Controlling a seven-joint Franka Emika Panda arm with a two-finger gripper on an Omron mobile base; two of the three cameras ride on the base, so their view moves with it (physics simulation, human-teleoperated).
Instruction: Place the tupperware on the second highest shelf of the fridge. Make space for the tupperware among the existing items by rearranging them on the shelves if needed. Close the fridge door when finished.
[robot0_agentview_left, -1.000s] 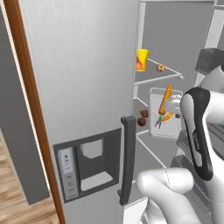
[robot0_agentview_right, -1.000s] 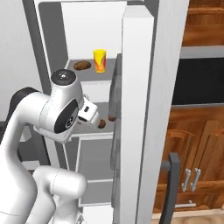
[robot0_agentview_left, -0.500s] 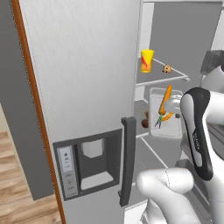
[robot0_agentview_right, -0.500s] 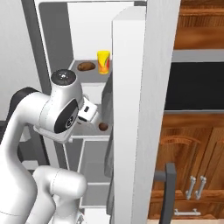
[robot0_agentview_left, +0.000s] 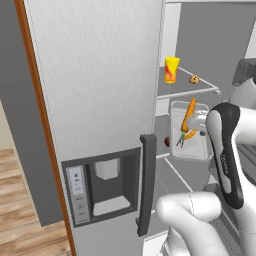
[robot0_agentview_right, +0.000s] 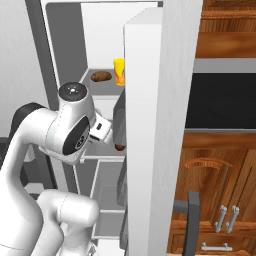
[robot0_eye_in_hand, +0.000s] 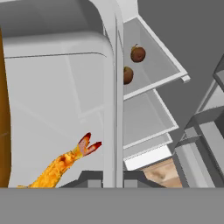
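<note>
The claw (robot0_eye_in_hand: 113, 181) is clamped on the rim of the tupperware (robot0_agentview_left: 189, 131), holding it roughly level inside the open fridge (robot0_agentview_left: 100, 100), likely to slip it onto the shelf (robot0_eye_in_hand: 151, 72) with two brown balls (robot0_eye_in_hand: 138, 54), below the yellow cup (robot0_agentview_left: 171, 69).

Fridge (robot0_agentview_left: 100, 75) brushed silver. Inside it: yellow cup (robot0_agentview_left: 171, 69) with red mark, tan speckled cookie (robot0_agentview_left: 194, 79), translucent grey-white tupperware (robot0_agentview_left: 190, 131) showing an orange carrot and a fried shrimp.
</note>
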